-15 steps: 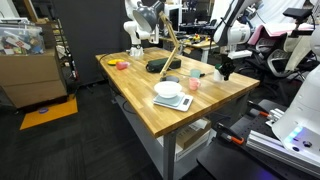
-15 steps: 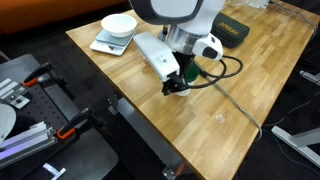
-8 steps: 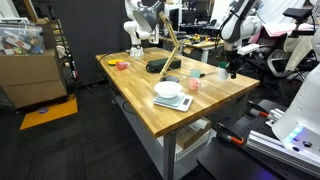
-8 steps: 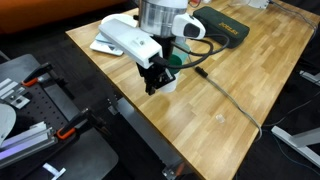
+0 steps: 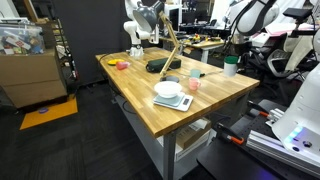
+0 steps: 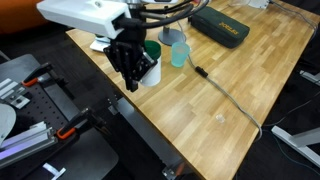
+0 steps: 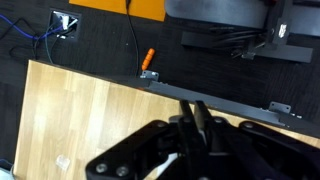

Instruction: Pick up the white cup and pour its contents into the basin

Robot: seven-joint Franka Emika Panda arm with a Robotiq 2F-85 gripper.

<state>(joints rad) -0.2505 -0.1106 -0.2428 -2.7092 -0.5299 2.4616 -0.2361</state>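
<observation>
- Since every item rests on it, logged first: wooden table (image 5: 150,110), with the task items grouped on its far half in an exterior view.
- Panda arm (image 6: 85,12): reaching in low over a table edge, white link hiding whatever lies behind it.
- Lamp base: dark, round, flat on the table, well apart from the white cup (image 5: 231,67).
- White bowl (image 5: 168,90): on a flat white base, nearer the front edge than the lamp base. Wide mouth judged a forgiving pour target.
- Gripper (image 6: 138,72): fingers closed on the white cup from the side, rim left free for pouring. Wrist view shows too little of the cup to confirm the contact.
- White cup, greenish at the top: upright in the grip, apparently off the surface near a table edge. Upright presumably to keep the contents in until over the bowl. Judged next: carry across, then tilt.
- Pink cup (image 5: 193,85): small, just beside the white bowl, on the likely path. Risk of a knock.
</observation>
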